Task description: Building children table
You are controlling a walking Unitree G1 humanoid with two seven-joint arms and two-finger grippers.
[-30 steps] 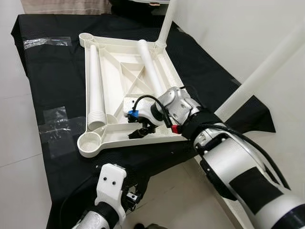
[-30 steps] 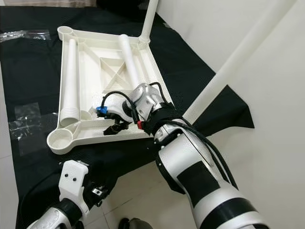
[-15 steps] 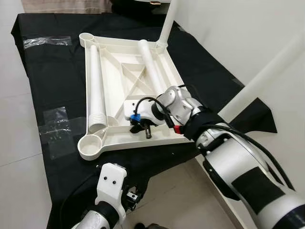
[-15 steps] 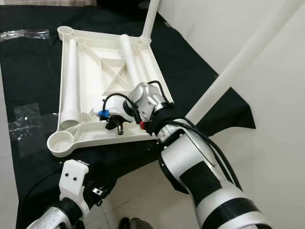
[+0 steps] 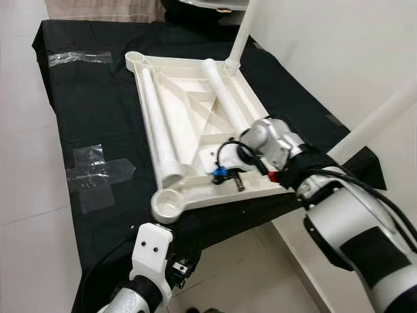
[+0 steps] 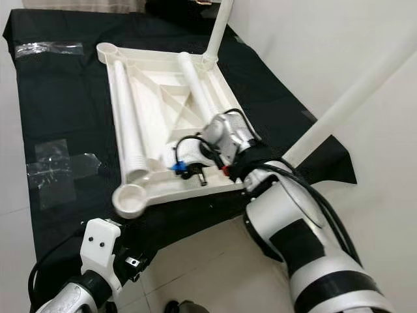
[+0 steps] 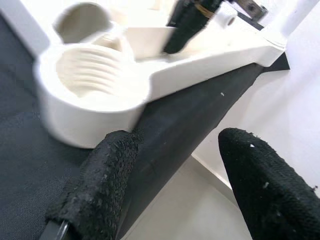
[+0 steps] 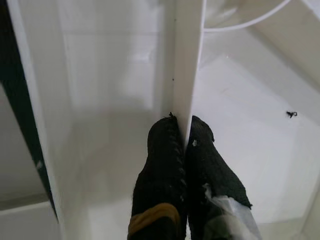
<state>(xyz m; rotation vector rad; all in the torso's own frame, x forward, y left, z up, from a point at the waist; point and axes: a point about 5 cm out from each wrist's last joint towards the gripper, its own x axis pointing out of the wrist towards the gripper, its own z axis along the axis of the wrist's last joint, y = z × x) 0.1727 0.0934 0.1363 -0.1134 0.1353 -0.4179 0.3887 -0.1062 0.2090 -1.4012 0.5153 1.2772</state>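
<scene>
A white plastic tabletop (image 5: pixel 195 124) lies upside down on a black cloth (image 5: pixel 91 104) spread over a table on a pale tiled floor (image 5: pixel 26 195), its ribbed underside facing up. One white leg (image 5: pixel 240 39) stands upright in the far right corner socket, and a second leg (image 6: pixel 352 104) rises at a slant from the near right corner. Two loose legs lie inside the frame: a long one (image 5: pixel 158 127) along the left side, its threaded end close to the empty near left socket (image 5: pixel 167 204), and another (image 5: pixel 225 98) toward the right. The right gripper (image 8: pixel 182 142) reaches down into the near right part of the frame, its two black fingers pinched together on a thin upright rib (image 8: pixel 186 65) of the tabletop. The left gripper (image 7: pixel 170 190) hangs low beside the near edge of the cloth, just below the empty socket, with its fingers spread wide and holding nothing. Patches of clear tape (image 5: pixel 98 176) stick to the cloth at left.
</scene>
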